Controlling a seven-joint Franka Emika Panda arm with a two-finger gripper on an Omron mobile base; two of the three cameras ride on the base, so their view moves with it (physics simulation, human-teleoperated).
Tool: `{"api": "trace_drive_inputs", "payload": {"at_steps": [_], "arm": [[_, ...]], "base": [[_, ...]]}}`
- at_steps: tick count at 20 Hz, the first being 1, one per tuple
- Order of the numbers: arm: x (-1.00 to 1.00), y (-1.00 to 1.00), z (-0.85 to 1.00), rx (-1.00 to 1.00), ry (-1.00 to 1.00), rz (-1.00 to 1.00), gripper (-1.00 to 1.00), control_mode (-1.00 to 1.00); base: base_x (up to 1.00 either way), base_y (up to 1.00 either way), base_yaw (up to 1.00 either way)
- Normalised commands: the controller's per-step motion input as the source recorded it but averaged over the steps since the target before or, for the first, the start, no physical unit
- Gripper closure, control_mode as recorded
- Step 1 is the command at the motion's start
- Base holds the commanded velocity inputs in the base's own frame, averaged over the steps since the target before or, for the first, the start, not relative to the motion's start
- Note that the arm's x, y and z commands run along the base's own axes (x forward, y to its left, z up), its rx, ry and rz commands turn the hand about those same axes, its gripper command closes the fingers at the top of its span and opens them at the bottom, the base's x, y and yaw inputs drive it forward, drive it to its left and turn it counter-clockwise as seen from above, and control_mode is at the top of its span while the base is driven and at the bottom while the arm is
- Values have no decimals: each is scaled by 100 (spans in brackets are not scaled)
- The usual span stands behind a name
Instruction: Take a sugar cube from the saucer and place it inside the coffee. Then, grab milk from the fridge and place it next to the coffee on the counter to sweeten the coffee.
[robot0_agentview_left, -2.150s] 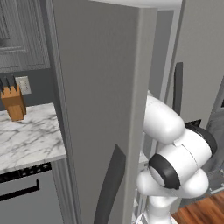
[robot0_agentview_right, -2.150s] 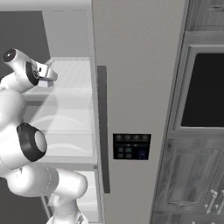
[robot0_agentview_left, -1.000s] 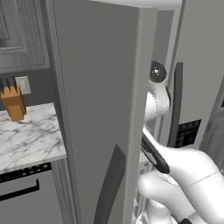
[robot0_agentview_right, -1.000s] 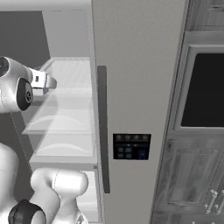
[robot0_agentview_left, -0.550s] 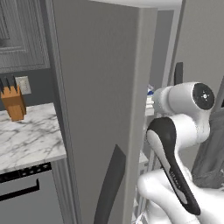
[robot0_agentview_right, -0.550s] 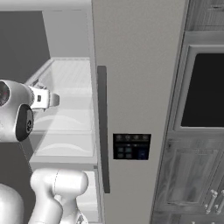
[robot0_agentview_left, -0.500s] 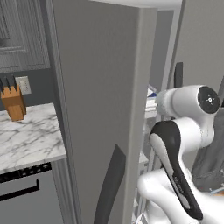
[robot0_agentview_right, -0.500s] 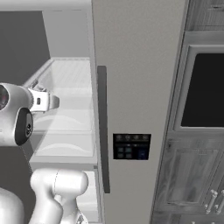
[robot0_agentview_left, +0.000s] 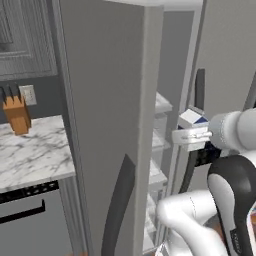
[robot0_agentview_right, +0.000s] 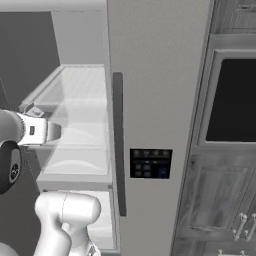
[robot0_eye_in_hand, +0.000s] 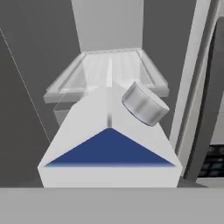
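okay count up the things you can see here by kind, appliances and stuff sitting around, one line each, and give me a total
Fridges: 1, the fridge
Milk cartons: 1, the milk
Knife blocks: 1, the knife block on the counter
Wall ovens: 1, the wall oven
Dishwashers: 1, the dishwasher under the counter
Total: 5

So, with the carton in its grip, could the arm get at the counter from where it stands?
Probably not directly: the gripper holds the milk beside the fridge shelves, and the open fridge door stands between it and the counter.
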Motion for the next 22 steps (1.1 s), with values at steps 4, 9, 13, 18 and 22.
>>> {"api": "trace_drive_inputs", "payload": {"at_steps": [4,9,13,18,22], "arm": [[0,0,0,0,0,0,100,100],[0,0,0,0,0,0,100,100],[0,0,0,0,0,0,100,100],[0,0,0,0,0,0,100,100],[0,0,0,0,0,0,100,100]], "base": [[-100,-59,22],[-99,-57,43],[-93,-37,68],[-78,-8,84],[-46,6,94]]}}
